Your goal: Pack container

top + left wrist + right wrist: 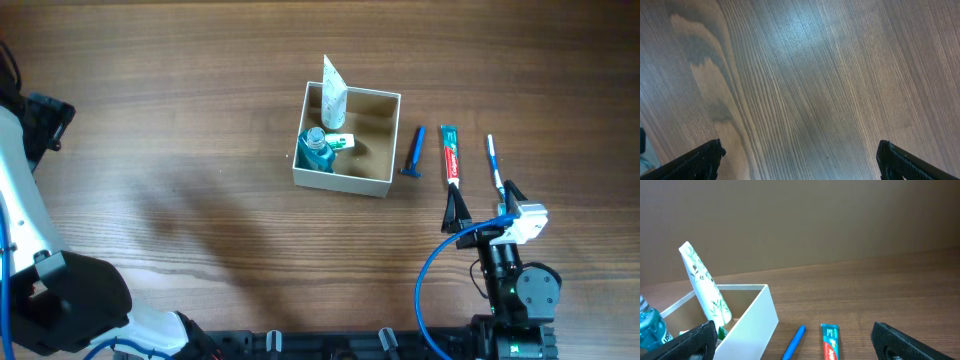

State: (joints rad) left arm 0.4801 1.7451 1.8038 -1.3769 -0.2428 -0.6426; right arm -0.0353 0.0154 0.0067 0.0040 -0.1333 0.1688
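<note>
Overhead, the right gripper (483,203) and left gripper (800,165) are hanging open, empty; grabbing the toothpaste (451,155) is risking knocking the razor (413,152) beside it.

Brown wood-grain worktop (180,120), darker streaks in the grain. Directly on it, ahead of the right hand (483,203) and off to its left: white-walled container (340,181), standing flat. Between container and hand line, a blue razor (414,152), just beside the box's right wall, not touching. Next to it, straight ahead of the hand's left finger, a toothpaste tube (451,152), lying flat. Ahead of the right finger, a thin white and blue stick (493,160). Under the left hand (800,147), bare wood only.
</note>
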